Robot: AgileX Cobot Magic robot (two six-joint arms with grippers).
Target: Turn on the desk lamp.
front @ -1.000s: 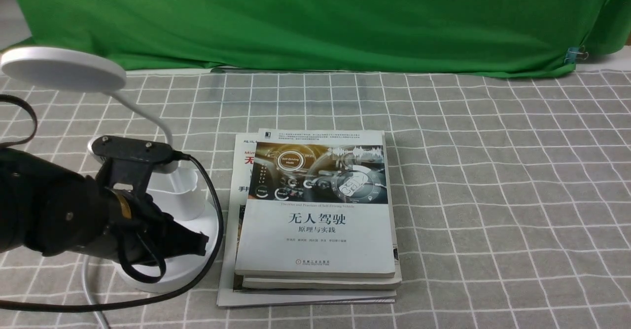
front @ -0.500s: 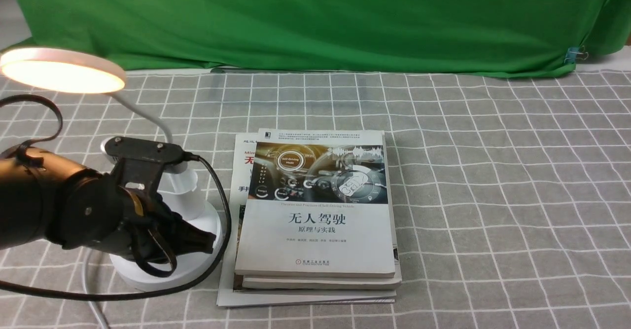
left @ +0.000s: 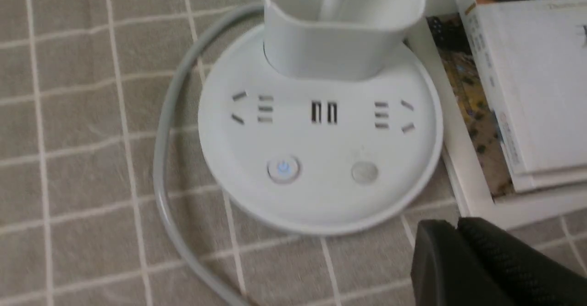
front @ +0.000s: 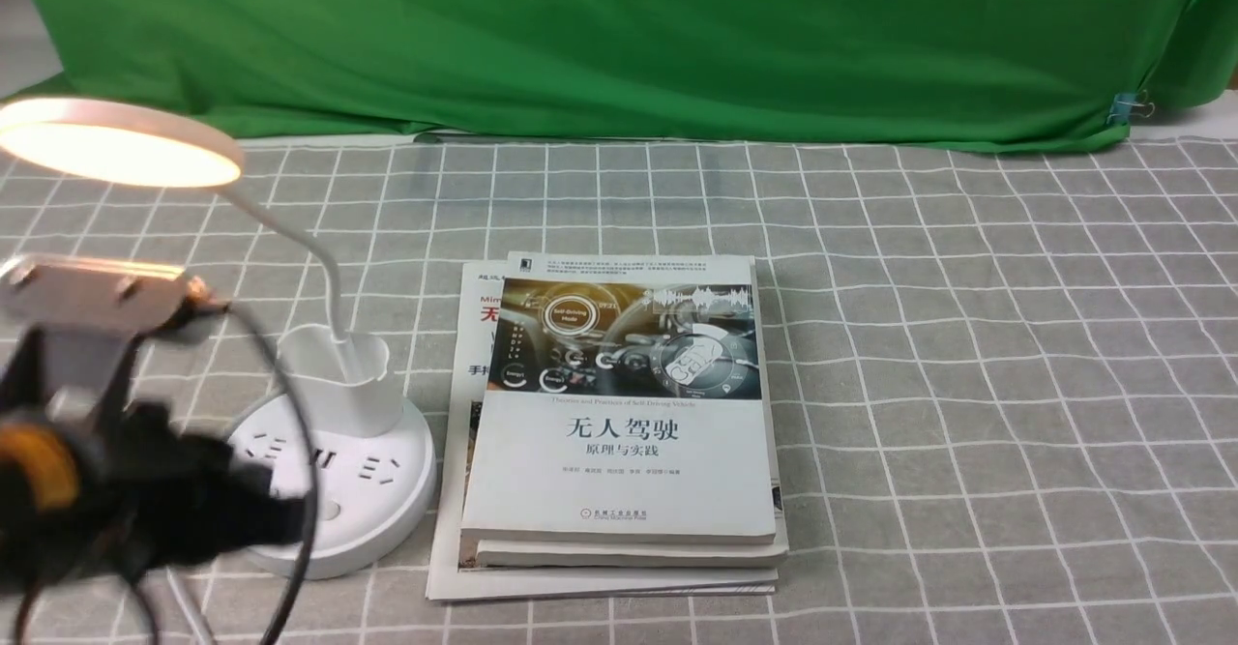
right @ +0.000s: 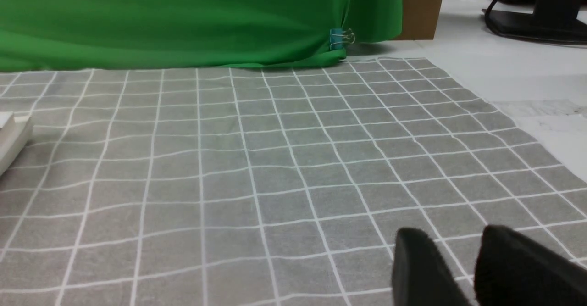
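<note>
The surface [front: 967,355] is covered by a grey checked cloth; the desk lamp [front: 329,490] is stood on it at the left; a stack of books [front: 619,432] is laid just beside the lamp's base.

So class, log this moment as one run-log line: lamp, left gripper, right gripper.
desk lamp: lit, power button glowing | left gripper: shut, clear of base | right gripper: slightly open, empty, over cloth

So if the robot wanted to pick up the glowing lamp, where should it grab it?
Probably the small cup holder on the desk lamp. It stands upright with flat walls an end effector could pinch from above. The round base is wide and flat, and the thin neck would likely bend. Coming from the robot's left stays clear of the books on the other side.
</note>
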